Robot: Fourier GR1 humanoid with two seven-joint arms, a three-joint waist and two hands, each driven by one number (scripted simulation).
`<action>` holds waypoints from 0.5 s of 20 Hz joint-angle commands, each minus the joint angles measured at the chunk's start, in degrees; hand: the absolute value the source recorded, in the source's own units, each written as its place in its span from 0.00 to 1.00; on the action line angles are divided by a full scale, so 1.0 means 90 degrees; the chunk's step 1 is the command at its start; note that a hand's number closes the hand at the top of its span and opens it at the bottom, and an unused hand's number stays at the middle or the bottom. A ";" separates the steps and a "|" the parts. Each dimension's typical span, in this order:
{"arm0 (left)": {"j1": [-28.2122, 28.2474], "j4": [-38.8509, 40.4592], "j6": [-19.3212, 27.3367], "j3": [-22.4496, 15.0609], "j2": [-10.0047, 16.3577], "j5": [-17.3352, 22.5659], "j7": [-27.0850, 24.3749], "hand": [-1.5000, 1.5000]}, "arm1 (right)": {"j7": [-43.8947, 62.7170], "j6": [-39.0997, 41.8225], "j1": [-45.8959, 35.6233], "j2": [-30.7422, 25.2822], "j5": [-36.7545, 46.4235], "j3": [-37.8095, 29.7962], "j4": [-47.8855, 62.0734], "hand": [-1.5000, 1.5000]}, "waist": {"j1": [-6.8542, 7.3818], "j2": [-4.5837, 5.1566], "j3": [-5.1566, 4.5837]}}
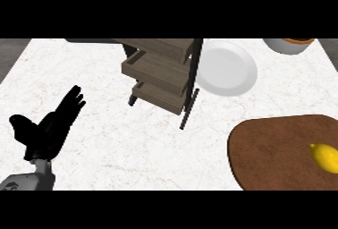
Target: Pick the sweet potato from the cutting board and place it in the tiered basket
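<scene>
A yellow, lemon-shaped item [325, 157] lies on the round brown cutting board [277, 152] at the lower right, partly cut off by the view's right edge. No sweet potato of another colour shows. The tiered basket [162, 71], a dark frame with wooden trays, stands at the top centre. My left hand [49, 125] rests open at the lower left, fingers straight and pointing up, far from the board and the basket. My right hand is out of view.
A white plate [228, 68] lies just right of the basket. A white bowl with an orange rim [289, 44] sits at the top right edge. The white marble counter [119, 147] stretches between my left hand and the board.
</scene>
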 commanded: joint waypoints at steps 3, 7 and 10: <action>0.0010 0.0086 -0.0132 0.0076 0.0071 0.0041 -0.0045 0.50 | 0.1130 -0.0025 -0.2046 0.0689 0.0353 0.1327 0.1116 1.00 | 0.0143 0.0008 -0.0021; -0.0152 -0.0172 0.0050 -0.0110 -0.0118 -0.0065 0.0140 0.50 | 0.1224 -0.0094 -0.2877 0.1494 0.0706 0.1855 0.2220 1.00 | 0.0158 0.0004 -0.0017; -0.0162 0.0038 0.0087 0.0048 -0.0096 -0.0042 0.0106 0.50 | 0.1277 -0.0226 -0.3335 0.2145 0.1160 0.2158 0.2764 1.00 | 0.0025 -0.0001 0.0003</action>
